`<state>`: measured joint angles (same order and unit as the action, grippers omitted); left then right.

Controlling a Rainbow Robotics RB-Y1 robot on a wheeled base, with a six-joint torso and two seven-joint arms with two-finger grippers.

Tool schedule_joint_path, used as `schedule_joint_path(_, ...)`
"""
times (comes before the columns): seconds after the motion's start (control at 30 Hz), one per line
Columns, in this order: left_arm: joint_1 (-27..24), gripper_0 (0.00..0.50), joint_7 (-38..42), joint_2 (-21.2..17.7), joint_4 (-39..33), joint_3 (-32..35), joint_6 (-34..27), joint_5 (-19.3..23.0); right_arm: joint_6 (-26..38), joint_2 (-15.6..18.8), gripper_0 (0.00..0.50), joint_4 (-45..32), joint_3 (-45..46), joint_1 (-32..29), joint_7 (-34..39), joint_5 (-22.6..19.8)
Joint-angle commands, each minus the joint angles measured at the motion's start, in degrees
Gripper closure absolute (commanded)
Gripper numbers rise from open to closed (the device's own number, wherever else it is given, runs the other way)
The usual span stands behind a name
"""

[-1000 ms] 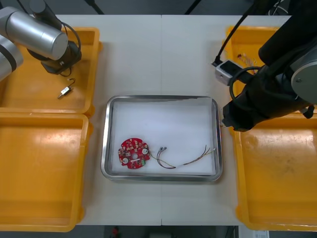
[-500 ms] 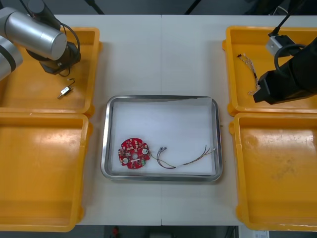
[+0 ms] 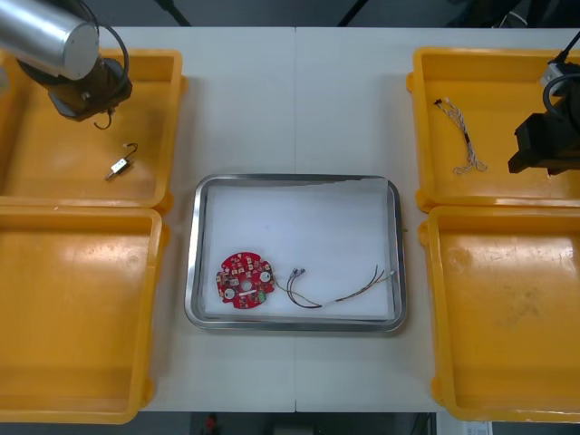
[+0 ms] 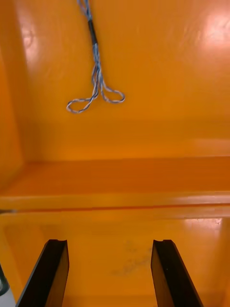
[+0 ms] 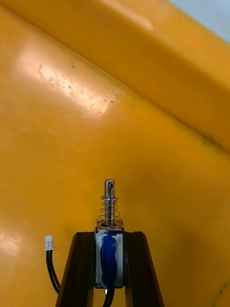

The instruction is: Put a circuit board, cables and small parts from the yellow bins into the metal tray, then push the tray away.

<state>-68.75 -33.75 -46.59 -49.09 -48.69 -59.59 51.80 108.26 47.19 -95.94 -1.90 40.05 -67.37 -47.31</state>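
The left hand (image 5: 110, 239) hangs over the far left bin (image 3: 174, 109), pinching a small metal part (image 5: 109, 211) with a spring and a blue body. The right hand (image 4: 109, 245), fingers spread and holding nothing, is above the far right bin (image 3: 419, 127), where a twisted blue and white cable (image 4: 95, 81) lies. In the tray (image 3: 194, 272) on the table (image 3: 299, 109) rest the circuit board (image 3: 245, 279) and a thin cable (image 3: 340, 292).

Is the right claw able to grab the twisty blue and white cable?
Probably yes. The right claw is open at the yellow bin, and the blue and white cable lies loose on its floor just ahead, nothing on top of it. The left claw holds a small metal part.
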Motion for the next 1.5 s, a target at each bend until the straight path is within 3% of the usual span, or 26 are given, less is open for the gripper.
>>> schedule_joint_path(0.03,-3.67,0.5,-5.09,-5.8,-4.96,2.02,-4.75,1.02,-4.02,2.64,0.0,6.65,-3.46,6.62,-4.52,1.87)
schedule_joint_path(0.47,-3.67,0.5,-6.76,-15.03,-15.07,5.01,-15.38,11.31,-16.68,0.27,0.0,23.61,-10.14,14.44,-9.01,4.77)
schedule_joint_path(0.73,-3.67,0.5,-6.59,-17.22,-18.49,8.97,-21.09,17.02,-23.71,-3.24,0.0,30.11,-11.9,16.02,-11.29,8.2)
schedule_joint_path(0.93,-3.67,0.5,-3.69,-18.28,-21.75,9.93,-22.06,21.33,-28.72,-6.41,0.0,36.7,-11.9,18.04,-12.96,10.22)
schedule_joint_path(1.3,-3.14,0.5,9.76,-17.84,-32.73,10.11,-24.34,21.68,-36.98,-11.42,0.0,47.78,-8.47,20.94,-15.95,13.91)
schedule_joint_path(1.5,-1.12,0.5,19.43,-16.08,-42.05,10.11,-24.78,18.6,-38.47,-13.18,0.0,49.45,-6.89,20.94,-16.92,15.67)
